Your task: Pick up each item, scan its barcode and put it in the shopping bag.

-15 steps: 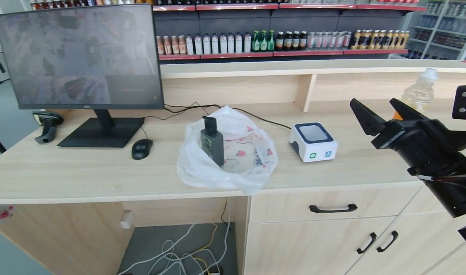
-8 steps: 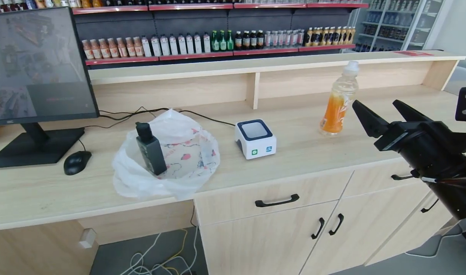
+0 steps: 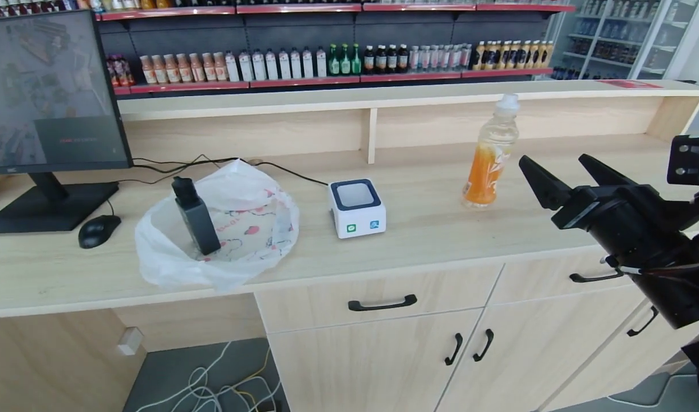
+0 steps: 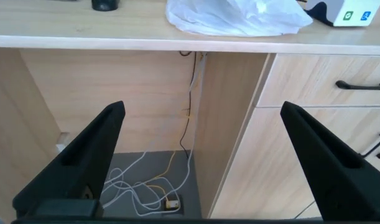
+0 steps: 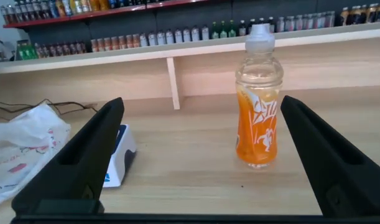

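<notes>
Your right claw (image 3: 554,161) stands open and empty, jaws spread wide, well to the right of the scanner (image 3: 356,207). The orange drink bottle (image 3: 489,154) stands upright on the table (image 3: 418,229), right of the scanner and apart from that claw. Left of the scanner lies the shopping bag (image 3: 166,252) — a dark bottle (image 3: 196,216) stands inside it, slightly tilted. Your left claw (image 4: 202,106) is likewise open, holding nothing — lower than the scanner, before the table's front.
</notes>
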`<state>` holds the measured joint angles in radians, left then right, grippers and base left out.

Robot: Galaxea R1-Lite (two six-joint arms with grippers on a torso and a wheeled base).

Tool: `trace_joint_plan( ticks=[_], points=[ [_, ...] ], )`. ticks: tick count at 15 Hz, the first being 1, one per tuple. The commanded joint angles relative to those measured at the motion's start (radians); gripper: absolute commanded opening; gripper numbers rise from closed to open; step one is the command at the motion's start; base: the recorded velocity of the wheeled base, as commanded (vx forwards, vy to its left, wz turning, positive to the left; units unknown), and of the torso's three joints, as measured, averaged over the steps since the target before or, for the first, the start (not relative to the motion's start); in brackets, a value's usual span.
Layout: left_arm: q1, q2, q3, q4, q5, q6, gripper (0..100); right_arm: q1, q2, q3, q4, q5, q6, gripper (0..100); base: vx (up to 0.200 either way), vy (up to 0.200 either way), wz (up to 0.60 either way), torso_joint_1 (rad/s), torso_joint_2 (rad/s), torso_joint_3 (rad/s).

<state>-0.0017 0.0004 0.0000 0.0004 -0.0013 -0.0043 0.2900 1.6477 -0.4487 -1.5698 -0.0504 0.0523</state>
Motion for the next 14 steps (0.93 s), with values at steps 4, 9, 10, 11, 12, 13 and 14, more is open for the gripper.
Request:
trace_joint_plan(
  ticks=[4,9,10,11,12,13,14],
  points=[
    [0.000,0.000,0.000,0.000,0.000,0.001,100,-0.014,0.015,0.008,-0.001,0.001,-0.002,100,0.000,-0.200,0.00,0.004,0.00,0.001],
    [0.000,0.000,0.000,0.000,0.000,0.003,100,0.011,0.031,0.048,-0.001,0.001,-0.011,100,0.000,-0.200,0.00,0.001,0.00,0.000],
    [0.000,0.000,0.000,0.000,0.000,0.003,100,0.015,0.034,0.047,-0.001,0.001,-0.011,100,0.000,-0.200,0.00,-0.002,0.00,0.002],
    [0.000,0.000,0.000,0.000,0.000,0.003,100,0.015,0.037,0.048,-0.001,0.001,-0.016,100,0.000,-0.200,0.00,-0.002,0.01,0.002],
    [0.000,0.000,0.000,0.000,0.000,0.003,100,0.018,0.038,0.048,-0.001,0.001,-0.017,100,0.000,-0.200,0.00,0.002,0.00,0.002],
    [0.000,0.000,0.000,0.000,0.000,0.003,100,0.028,0.040,0.048,-0.001,0.001,-0.017,100,0.000,-0.200,0.00,0.002,0.00,0.002],
    [0.000,0.000,0.000,0.000,0.000,0.001,100,0.040,0.044,0.050,-0.001,0.001,-0.017,100,0.200,0.000,0.00,-0.002,0.00,0.002]
  ],
)
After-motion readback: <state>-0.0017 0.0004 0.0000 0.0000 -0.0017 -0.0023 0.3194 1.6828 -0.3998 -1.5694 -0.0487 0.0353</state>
